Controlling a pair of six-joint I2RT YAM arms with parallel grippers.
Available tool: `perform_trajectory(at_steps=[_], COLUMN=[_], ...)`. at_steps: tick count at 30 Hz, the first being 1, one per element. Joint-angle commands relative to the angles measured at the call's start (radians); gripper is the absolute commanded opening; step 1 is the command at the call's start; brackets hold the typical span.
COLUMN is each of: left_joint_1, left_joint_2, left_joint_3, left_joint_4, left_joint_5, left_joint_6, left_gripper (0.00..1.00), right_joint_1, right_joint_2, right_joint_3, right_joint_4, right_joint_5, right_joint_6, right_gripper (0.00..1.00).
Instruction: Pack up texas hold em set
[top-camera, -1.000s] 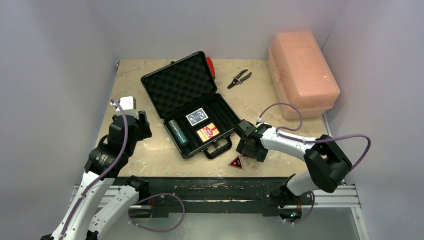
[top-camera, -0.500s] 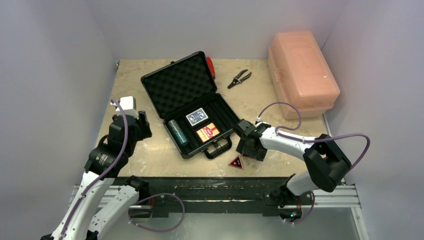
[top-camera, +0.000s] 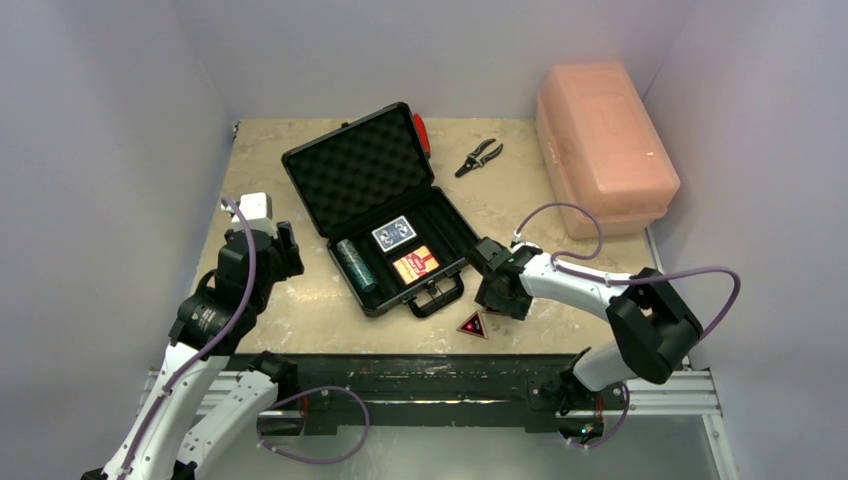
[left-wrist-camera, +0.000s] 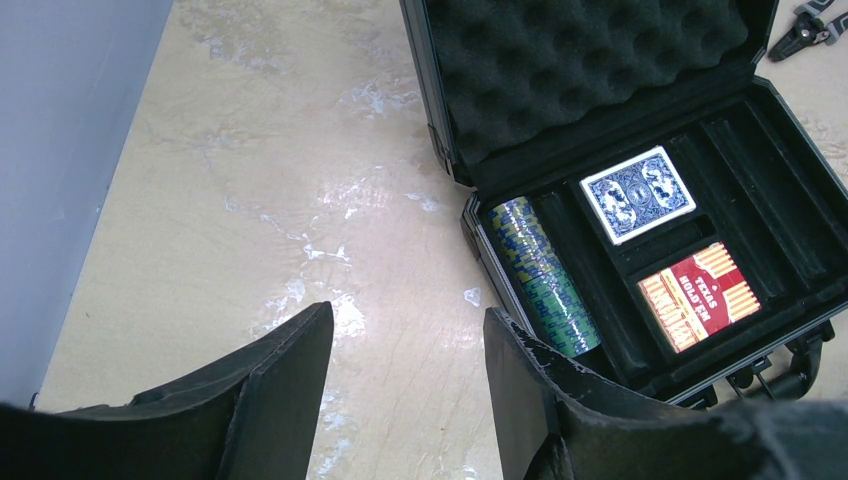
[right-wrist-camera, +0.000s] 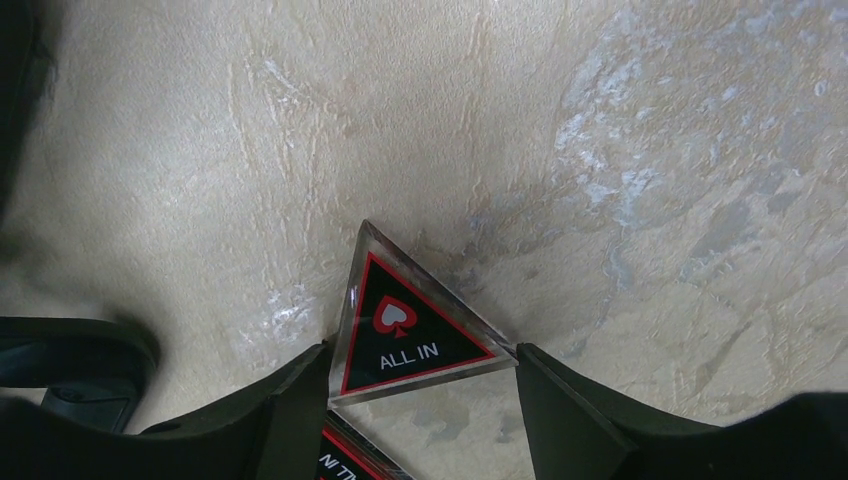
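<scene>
The right gripper (right-wrist-camera: 420, 365) sits low over the table (right-wrist-camera: 620, 120), just in front of the open briefcase (top-camera: 372, 190). An "ALL IN" triangle (right-wrist-camera: 410, 320) lies flat between its jaws, base edge running finger to finger and apex pointing away from the wrist; the fingertips (right-wrist-camera: 305, 375) are right at its base corners, but I can't tell whether they pinch it. The left gripper (left-wrist-camera: 405, 380), jaws apart and empty, hangs well off on the case's other side, so the right arm is the nearer. I count two triangles, the second triangle (right-wrist-camera: 350, 458) only an edge just beside the first. Inside the case are one blue deck (left-wrist-camera: 637, 194), one red deck (left-wrist-camera: 700, 296) and one teal chip roll (left-wrist-camera: 545, 280).
</scene>
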Motion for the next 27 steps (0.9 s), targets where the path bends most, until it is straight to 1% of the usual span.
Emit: perform_trajectory(at_steps=[1,5,9,18,21,27], left_joint_1=[0.009,0.009,0.009,0.009,0.009,0.009], left_joint_2=[-0.001,-0.003,-0.003,-0.006,-0.011,-0.016], left_joint_3=[0.035,0.035,0.034,0.035,0.033,0.03], left_joint_4=[0.01,0.009,0.009,0.008,0.008,0.009], left_joint_5=[-0.009,-0.009,-0.01,-0.012,-0.017,-0.033], left_joint_6=[-0.003,-0.004,-0.003,-0.004,-0.005,-0.006], left_gripper=[0.56,0.56,0.57,0.57,0.57,0.58], right_joint_1=[-0.003,-0.004,-0.003,-0.004,-0.002,-0.004], right_joint_2=[-0.024,-0.055,-0.092,-0.14,-0.162,-0.178], right_joint_3=[0.057,0.09,0.118,0.175,0.194,0.242], right_joint_4=[-0.034,-0.061,-0.075,-0.092,-0.066,-0.021], right_joint_5=[0.068,0.096,0.123,0.18,0.182,0.182], right_joint_6=[-0.005,-0.026,-0.053,-0.113,-0.163,-0.272], right_gripper=[0.56,0.49,0.45,0.38,0.36,0.35])
